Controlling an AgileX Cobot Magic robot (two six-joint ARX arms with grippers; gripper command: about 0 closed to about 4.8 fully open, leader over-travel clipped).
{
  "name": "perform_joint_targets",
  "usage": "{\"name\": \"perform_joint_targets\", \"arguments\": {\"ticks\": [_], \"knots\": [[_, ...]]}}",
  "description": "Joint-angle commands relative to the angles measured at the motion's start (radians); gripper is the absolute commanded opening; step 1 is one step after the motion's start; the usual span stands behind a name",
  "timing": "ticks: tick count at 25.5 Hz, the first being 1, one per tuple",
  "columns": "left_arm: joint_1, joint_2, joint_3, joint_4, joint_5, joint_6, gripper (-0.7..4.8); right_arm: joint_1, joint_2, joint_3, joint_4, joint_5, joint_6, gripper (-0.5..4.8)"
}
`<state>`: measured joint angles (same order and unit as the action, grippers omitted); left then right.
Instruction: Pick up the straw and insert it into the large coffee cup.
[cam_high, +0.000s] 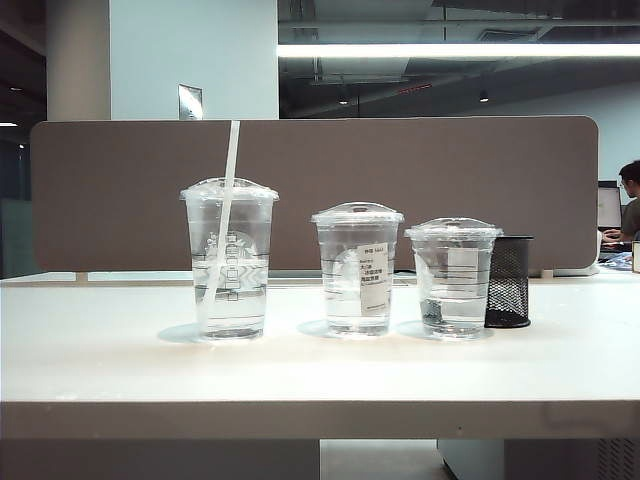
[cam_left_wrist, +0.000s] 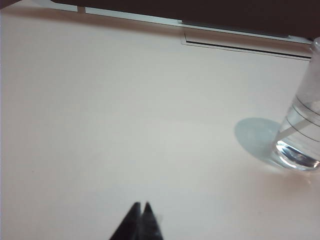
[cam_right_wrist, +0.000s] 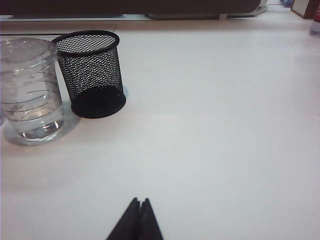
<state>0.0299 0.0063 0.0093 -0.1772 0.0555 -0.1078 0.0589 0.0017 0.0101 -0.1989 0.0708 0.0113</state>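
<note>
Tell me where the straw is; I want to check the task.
In the exterior view, the straw stands tilted inside the large coffee cup, leftmost of three cups.

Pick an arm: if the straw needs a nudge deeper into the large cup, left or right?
Left. The left gripper, shut, sees the large coffee cup holding the straw. The right gripper, shut, faces only the shortest cup and mesh pen holder.

A long white table (cam_high: 320, 370) fills the foreground, backed by a grey-brown divider panel (cam_high: 400, 190) with rounded corners. Behind it stands a pale column (cam_high: 190, 50) bearing a small sign (cam_high: 190, 101). Overhead runs a bright strip light (cam_high: 460, 49) — the ceiling around it dark, with exposed ducting.
</note>
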Motion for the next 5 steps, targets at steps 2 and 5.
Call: {"name": "perform_joint_targets", "arguments": {"ticks": [2,5], "knots": [[-0.001,0.001,0.000,-0.005,-0.003,0.003,-0.04,0.000,-0.001,0.003,0.001,0.002,0.003,0.03],[-0.001,0.001,0.000,-0.004,-0.003,0.003,-0.04,0.000,-0.001,0.003,0.001,0.002,0.003,0.03]]}}
